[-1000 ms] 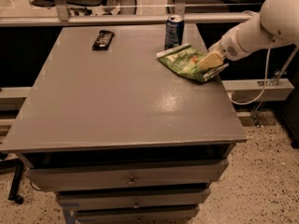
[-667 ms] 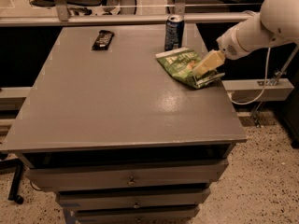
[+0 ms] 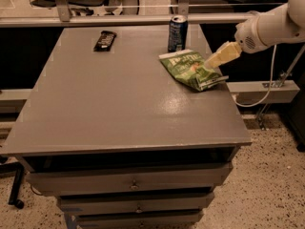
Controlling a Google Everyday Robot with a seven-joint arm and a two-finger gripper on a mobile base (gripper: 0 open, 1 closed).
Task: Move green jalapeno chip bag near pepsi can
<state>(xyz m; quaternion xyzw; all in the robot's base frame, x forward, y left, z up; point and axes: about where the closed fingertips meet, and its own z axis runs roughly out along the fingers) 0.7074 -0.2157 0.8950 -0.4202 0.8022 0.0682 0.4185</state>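
The green jalapeno chip bag (image 3: pixel 190 69) lies flat on the grey table (image 3: pixel 119 104), at its right side near the far edge. The pepsi can (image 3: pixel 177 33) stands upright just behind the bag's left end, a small gap away. My gripper (image 3: pixel 220 56) hangs a little above the bag's right end, reaching in from the right on the white arm (image 3: pixel 271 27). It is open and holds nothing.
A small black bar wrapper (image 3: pixel 105 40) lies at the far left of the table. A metal rail (image 3: pixel 143 19) runs behind the table. Drawers (image 3: pixel 133 182) sit under the tabletop. A white cable (image 3: pixel 259 97) hangs to the right.
My gripper has let go of the bag's right end and lifted up. The bag stays lying beside the can.
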